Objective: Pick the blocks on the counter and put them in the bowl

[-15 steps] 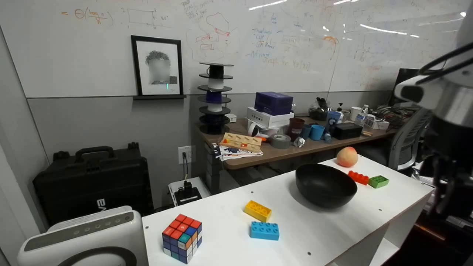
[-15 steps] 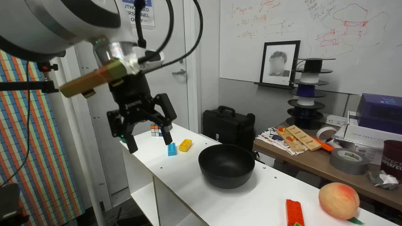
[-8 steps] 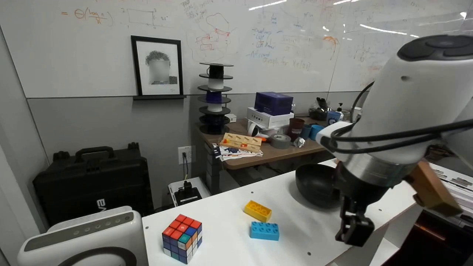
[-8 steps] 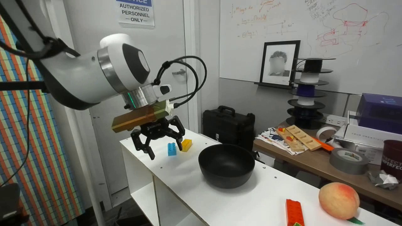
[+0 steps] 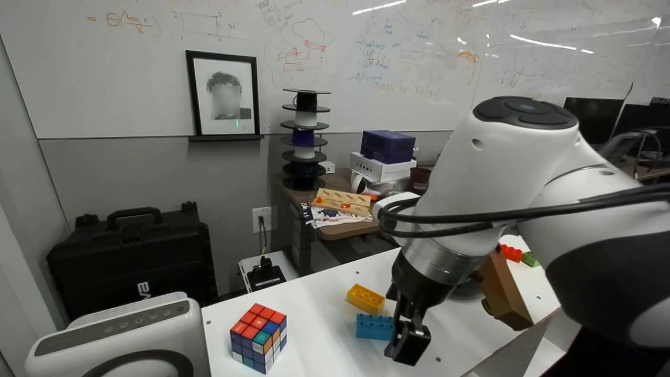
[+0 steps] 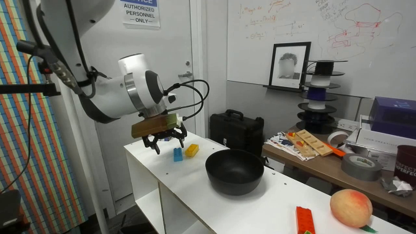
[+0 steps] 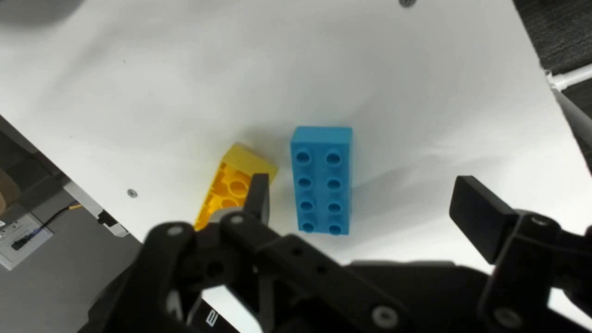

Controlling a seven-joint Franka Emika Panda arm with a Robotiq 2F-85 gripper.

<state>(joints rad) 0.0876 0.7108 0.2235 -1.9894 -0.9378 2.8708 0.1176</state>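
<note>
Progress (judged): 0 of 4 placed; all 4 obs. on the counter (image 6: 191, 178), outside the bowl (image 6: 234, 174), used here as ref. L of bowl, the gripper (image 6: 170, 148) is held above the counter, spread wide, nothing gripped. Also L of bowl, the blue block (image 7: 321, 185) is framed betw. the fingertips (image 7: 483, 219) in the wrist view, no contact seen; a grasp of it is judged to be in prep. Same side, nearer bowl in an exterior view, the yellow block (image 6: 192, 150) is noted. R of bowl, the red block (image 6: 305, 219) and the green block (image 5: 530, 258) are found close together; whether touching cannot be told. Outstanding: all 4 picks & drops.

Surface: white, smooth, w/ small screw heads (image 7: 132, 193). Far L of bowl, a puzzle cube (image 5: 259, 337) is found; R of bowl, a peach (image 6: 351, 208). Neither is req'd.

Room: L of bowl, a striped panel (image 6: 45, 169) and a door (image 6: 172, 42) w/ notice (image 6: 140, 14) are recorded. Beyond bowl, a black case (image 6: 236, 131) and a framed portrait (image 6: 289, 66) are seen. Beyond bowl to R, spools (image 6: 318, 94) are stacked on a cluttered desk (image 6: 326, 167), w/ a written-on whiteboard (image 6: 299, 16) behind.
</note>
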